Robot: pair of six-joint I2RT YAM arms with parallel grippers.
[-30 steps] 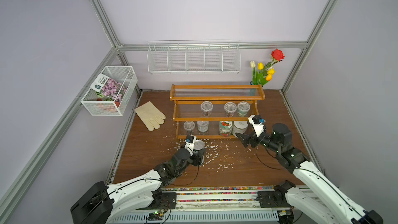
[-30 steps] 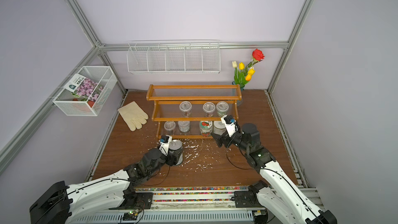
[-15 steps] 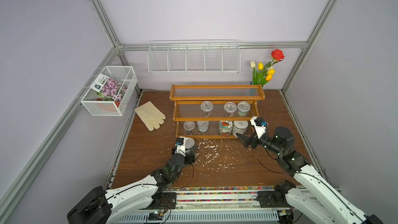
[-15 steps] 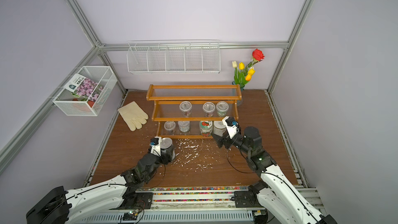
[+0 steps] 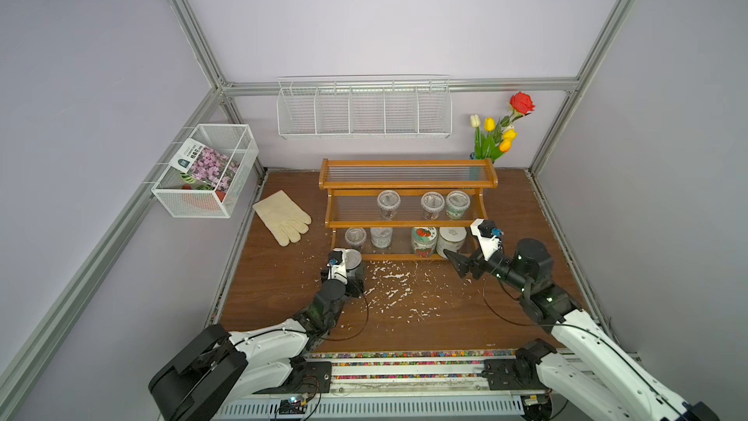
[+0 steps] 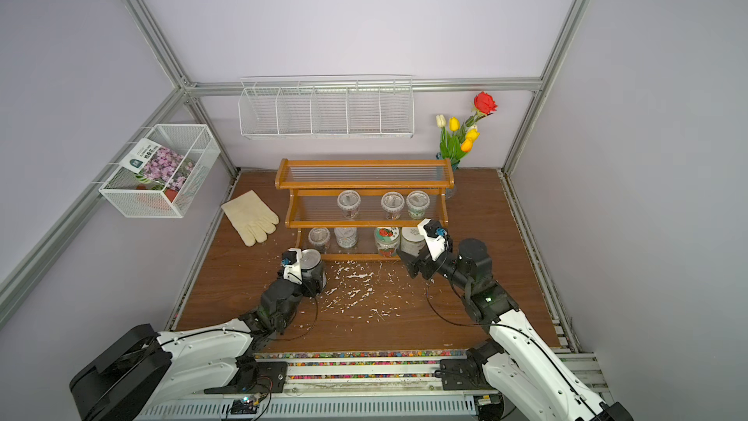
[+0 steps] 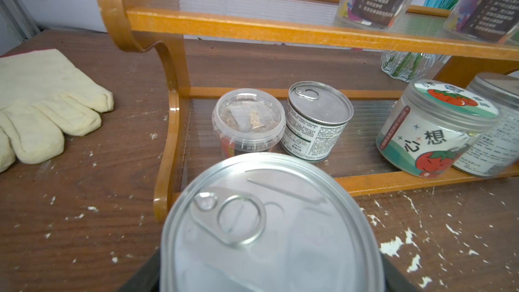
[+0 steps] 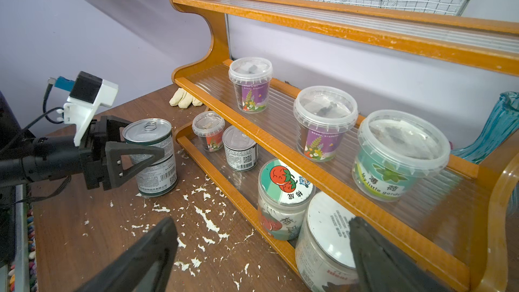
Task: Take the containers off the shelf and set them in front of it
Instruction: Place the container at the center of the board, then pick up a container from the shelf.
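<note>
**Tin (image 8: 157,175) Off The Shelf (image 5: 406,185), Seven Containers On It**

The brown table (image 5: 275,301) carries it all, and the shelf stands toward its back, three stepped tiers facing the arms. On the wall above the shelf hangs a long wire basket (image 5: 364,133). Out past the shelf's left end and higher up, a smaller basket (image 5: 190,204) holds a flower-print packet. A cream glove (image 5: 283,216) lies flat just left of the shelf, and flowers (image 5: 496,135) rise behind its right end.

Now the arms. The left gripper (image 8: 144,137) is in front of the shelf's left foot, jaws clamped on either side of the tin. The tin is upright, pull-tab up, and appears to rest on the table, close to the shelf's bottom rail but clear of it. The right gripper (image 5: 452,263) sits at the right end of the bottom tier, jaws spread wide and holding nothing, with the white jar (image 5: 451,236) just ahead of them.

On to the shelf itself. The middle tier has three clear tubs (image 5: 432,204) in a row, the right two close together. The bottom tier, from the right, has the white jar, the fruit jar (image 5: 423,241) just beside it, then a gap, then a second tin (image 5: 381,236) and a small tub (image 5: 355,238) side by side.

White flecks (image 5: 392,289) lie scattered on the table in front of the shelf, between the two grippers.
</note>
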